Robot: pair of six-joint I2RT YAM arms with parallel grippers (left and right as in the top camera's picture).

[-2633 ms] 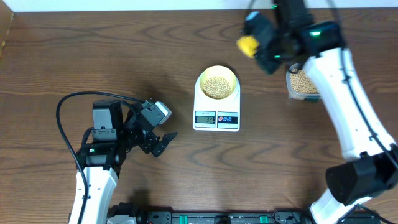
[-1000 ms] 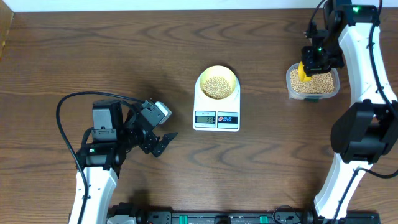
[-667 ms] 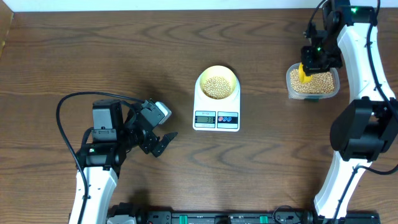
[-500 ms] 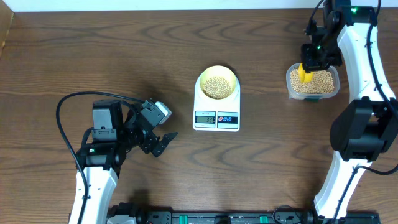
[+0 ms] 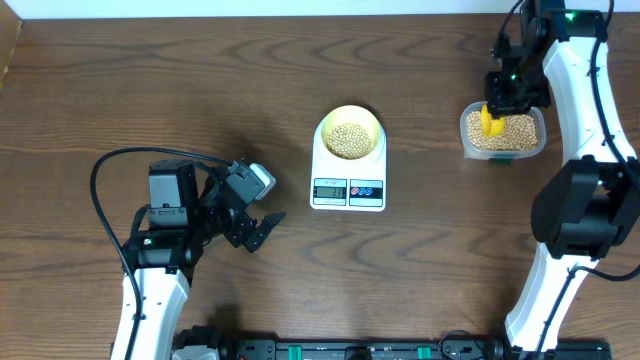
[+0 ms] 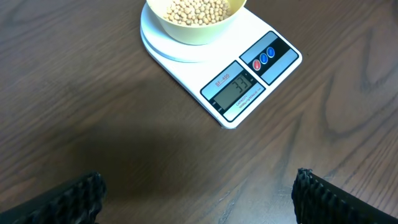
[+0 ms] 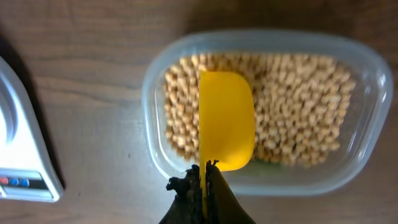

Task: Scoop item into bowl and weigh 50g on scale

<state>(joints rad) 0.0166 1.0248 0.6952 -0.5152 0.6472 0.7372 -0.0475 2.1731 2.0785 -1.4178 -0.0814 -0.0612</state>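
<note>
Right gripper [image 7: 205, 169] has swung from mid-air between scale and tub to over the tub [image 7: 155, 81]; scarcely any shift in the last second

- Right gripper: jaws clamped tight on the thin handle of the scoop [image 7: 227, 118]. Scoop blade lies over the beans [image 7: 292, 106] in the tub, toward its left half; whether it is dug in or just above them, cannot tell
- Left gripper [image 6: 198, 180]: jaws spread wide, nothing between them, hanging low over bare table [image 6: 93, 112], just left of the scale [image 5: 348, 190]
- Bowl [image 6: 193, 31] sits on the scale's platform, holding a good layer of beans
- Display [image 6: 238, 88] looks to read 33, digits small

Progress, as judged: bowl placed, some beans already in it, weight short of the fifty wanted. Left to do: take up another load, carry it across, tip in a part, watch the reading. Last additions likely need small pours to avoid overshoot
</note>
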